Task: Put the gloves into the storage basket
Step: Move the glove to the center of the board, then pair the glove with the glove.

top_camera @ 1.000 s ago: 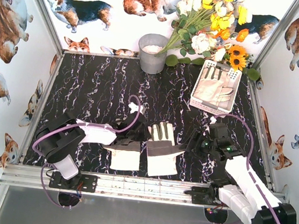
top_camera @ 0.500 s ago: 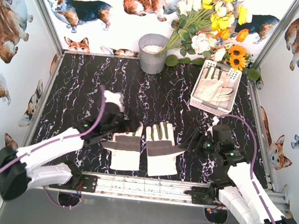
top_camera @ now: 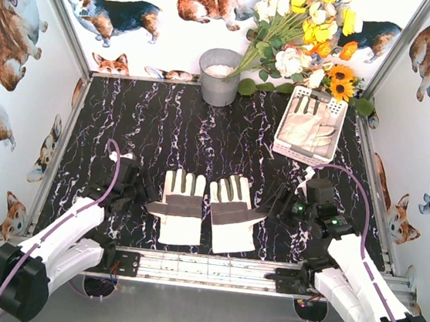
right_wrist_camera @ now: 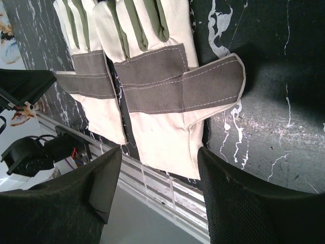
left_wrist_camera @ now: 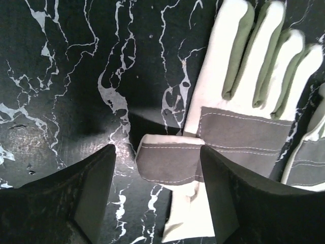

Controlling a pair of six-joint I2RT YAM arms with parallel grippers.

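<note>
Two cream-white gloves with grey-brown patches lie flat, palm up, side by side near the table's front: the left glove and the right glove. My left gripper is open and empty, just left of the left glove. In the left wrist view the left glove has its thumb between the open left gripper. My right gripper is open and empty, just right of the right glove. The right wrist view shows the right glove above the open right gripper. The white storage basket stands at the back right with a glove inside.
A grey metal bucket stands at the back centre, and artificial flowers lean beside it above the basket. A metal rail runs along the table's front edge. Printed walls close in both sides.
My left arm has swung back to the left and lowered, uncovering the left glove; its gripper now sits at the glove's thumb. The right arm has barely moved.
</note>
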